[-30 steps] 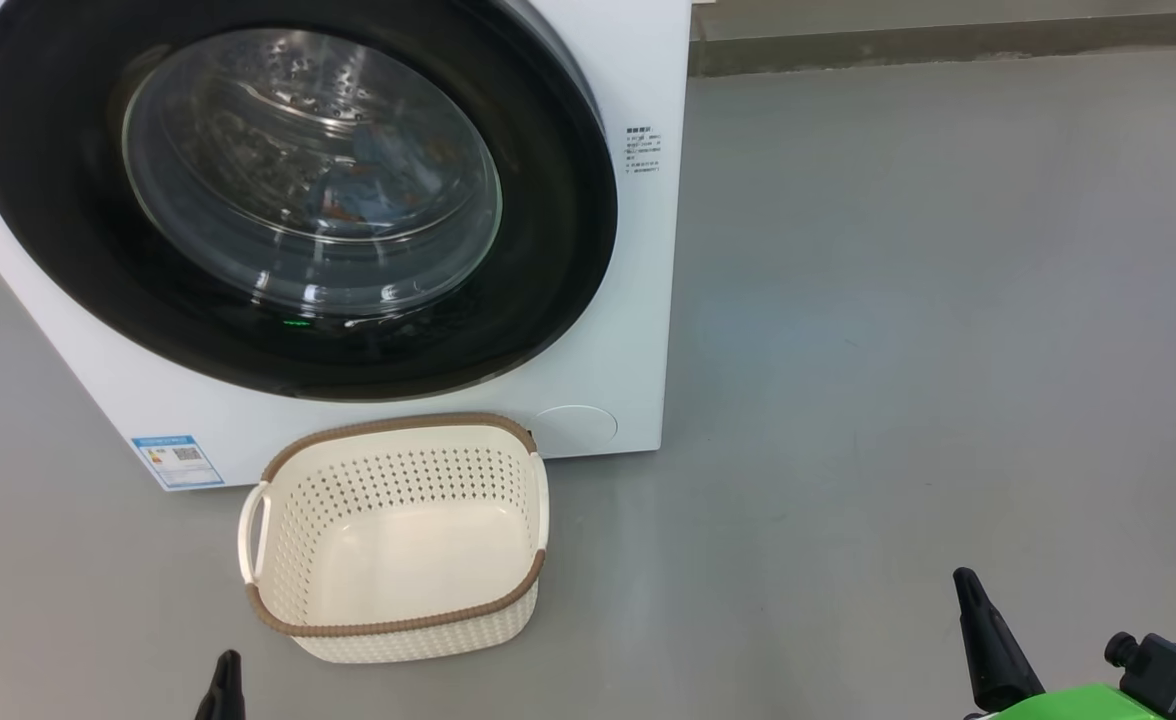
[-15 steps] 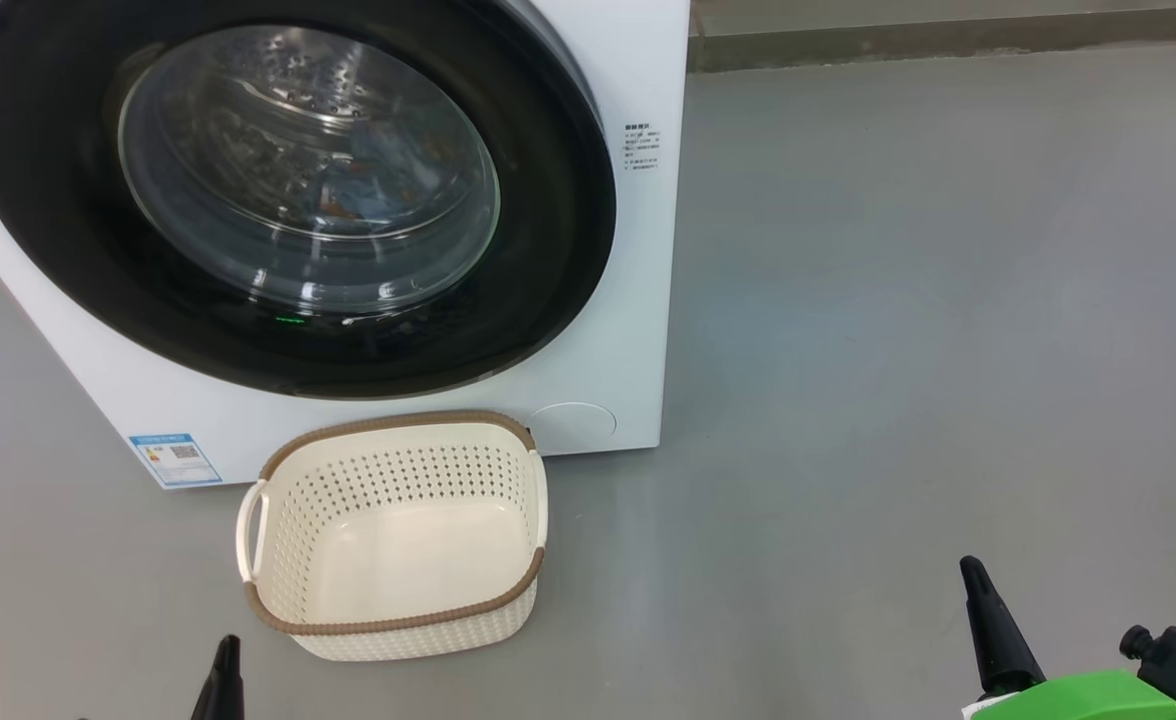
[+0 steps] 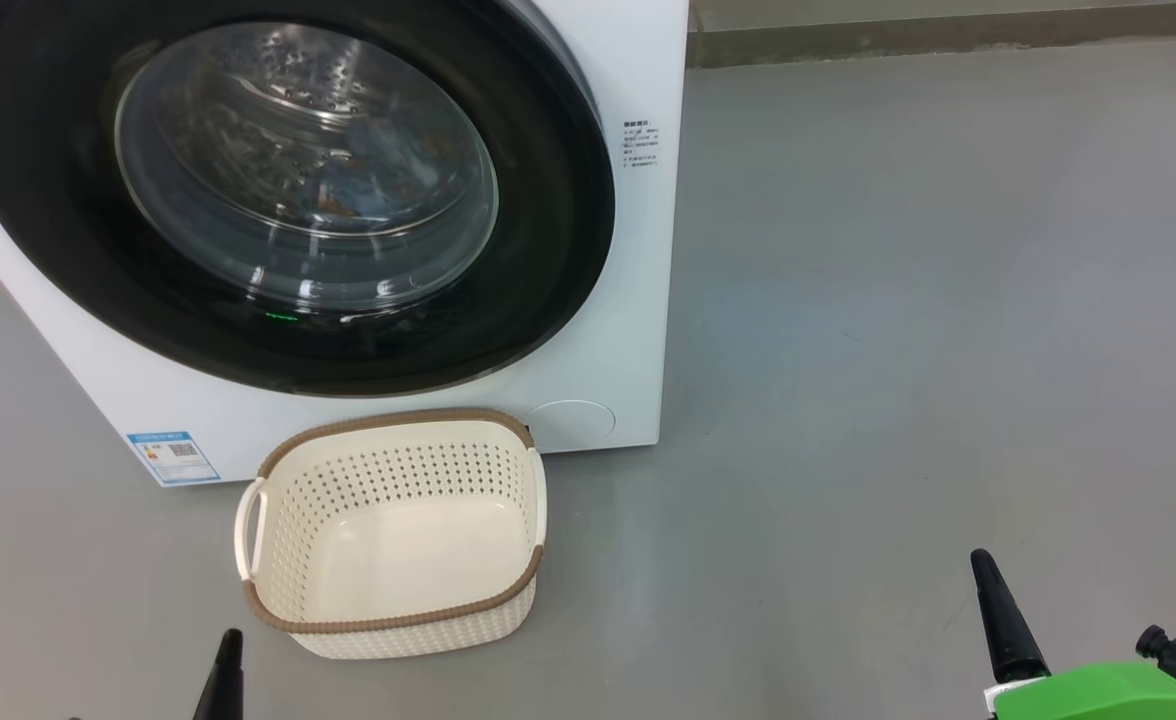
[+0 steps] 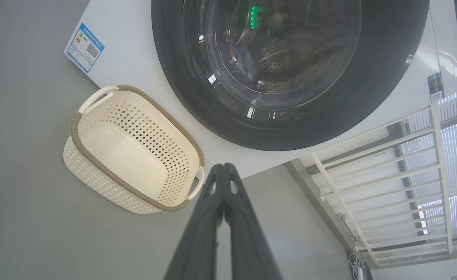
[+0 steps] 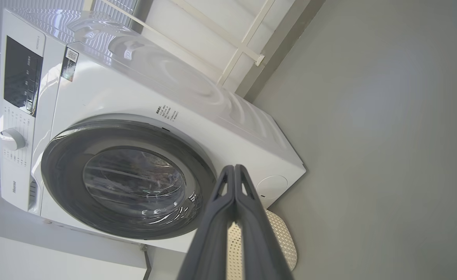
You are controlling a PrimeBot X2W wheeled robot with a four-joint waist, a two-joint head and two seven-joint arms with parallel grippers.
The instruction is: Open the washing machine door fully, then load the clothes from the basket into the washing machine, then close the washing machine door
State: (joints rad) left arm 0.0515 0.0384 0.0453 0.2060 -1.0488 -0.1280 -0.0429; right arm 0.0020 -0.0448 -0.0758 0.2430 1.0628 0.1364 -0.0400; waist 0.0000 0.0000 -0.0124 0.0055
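The washing machine stands at the upper left, and the washing machine door lies flat against its front. Through the glass I see light-blue clothes with orange marks inside the drum. The basket sits on the floor just in front of the machine, with nothing in it. My left gripper is shut low at the bottom edge, just left of the basket. My right gripper is shut far off at the lower right. In the wrist views the left gripper and the right gripper both have their fingers pressed together and hold nothing.
Bare grey floor spreads to the right of the machine up to a wall base. A white railing and window blinds stand beside the machine. The control panel with its dial is on the machine's front.
The right gripper has risen a little and drifted right, with more of its green wrist showing. The left fingertip has crept up slightly. The head view has shifted slightly.
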